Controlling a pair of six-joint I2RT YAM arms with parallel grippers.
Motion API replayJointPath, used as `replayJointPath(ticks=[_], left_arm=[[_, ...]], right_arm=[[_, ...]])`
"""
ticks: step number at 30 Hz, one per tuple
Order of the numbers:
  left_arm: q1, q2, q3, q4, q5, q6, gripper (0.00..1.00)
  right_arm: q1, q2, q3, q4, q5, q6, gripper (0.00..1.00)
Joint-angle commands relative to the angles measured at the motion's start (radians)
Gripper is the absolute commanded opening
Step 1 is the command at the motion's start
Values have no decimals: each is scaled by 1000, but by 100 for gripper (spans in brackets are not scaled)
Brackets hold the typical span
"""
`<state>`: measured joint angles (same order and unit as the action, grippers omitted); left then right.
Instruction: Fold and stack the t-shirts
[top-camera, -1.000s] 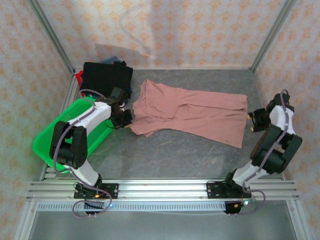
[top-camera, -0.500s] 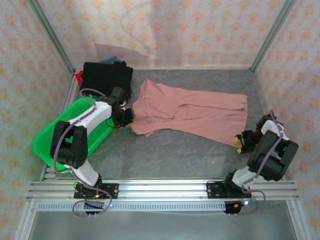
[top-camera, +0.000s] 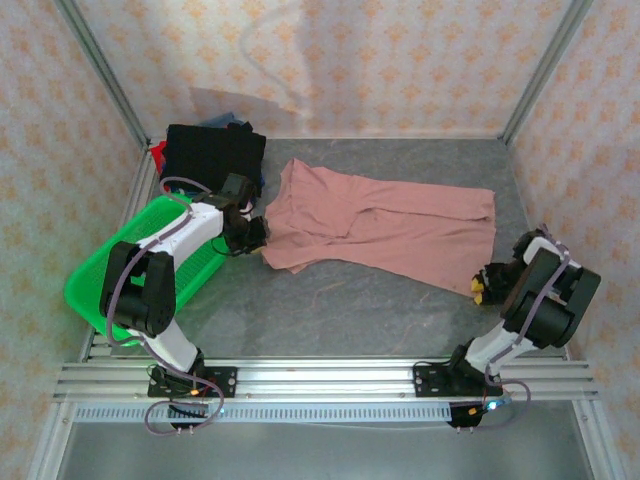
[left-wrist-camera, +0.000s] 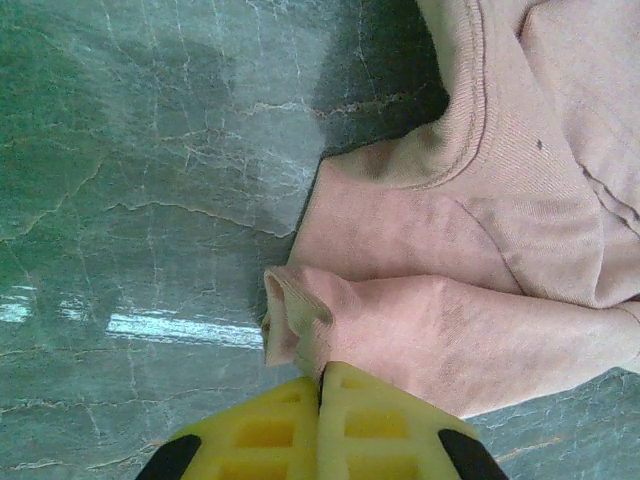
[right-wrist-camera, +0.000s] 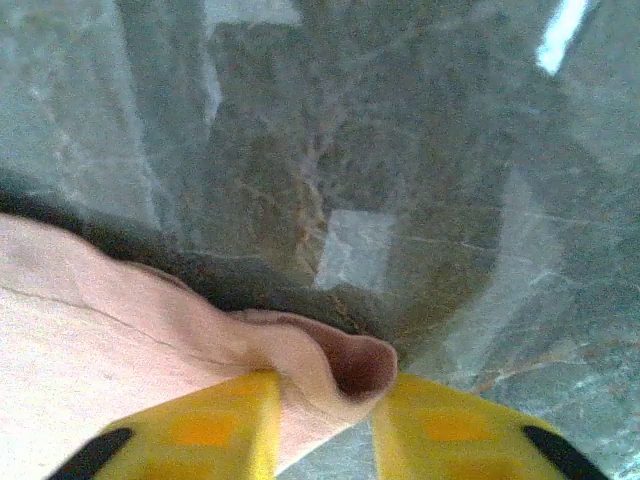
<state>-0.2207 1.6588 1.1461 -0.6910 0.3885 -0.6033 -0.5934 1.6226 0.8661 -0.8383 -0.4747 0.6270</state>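
Two claws work on one pink t-shirt (top-camera: 390, 225), which lies spread flat between them. The left claw (left-wrist-camera: 322, 385) is closed tight on a sleeve end. The right claw (right-wrist-camera: 325, 380) stands narrow around a bunched hem corner; whether it really pinches the cloth is unclear. Such a thin bite may slip out on lifting, and the fold would go crooked. The green basket (top-camera: 85, 288), beside the left claw, seems to hold no shirt.

Dusty-pink cotton t-shirt (top-camera: 385, 225): unfolded, spread roughly flat at centre, wrinkled. Collar end left, hem right. Near-left sleeve bunched, near-right hem corner curled up. Folded black shirt (top-camera: 213, 152): top of pile, far-left corner. Red shirt (top-camera: 157, 150) and blue patterned shirt (top-camera: 228, 122): edges peeking from under it.
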Motion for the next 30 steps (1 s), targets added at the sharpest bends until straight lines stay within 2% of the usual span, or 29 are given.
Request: replayJointPath(ticks=[1, 5, 17, 30], left_arm=[[2, -29, 18, -20, -3, 12, 0], [2, -49, 11, -36, -3, 15, 0], [-2, -197, -51, -143, 35, 0, 0], [-28, -334, -39, -289, 121, -16, 0]], right_arm=[[-1, 80, 33, 177, 49, 27, 18], [-3, 92, 68, 161, 49, 15, 0], [-3, -128, -40, -33, 90, -47, 0], [-4, -267, -28, -159, 132, -91, 0]])
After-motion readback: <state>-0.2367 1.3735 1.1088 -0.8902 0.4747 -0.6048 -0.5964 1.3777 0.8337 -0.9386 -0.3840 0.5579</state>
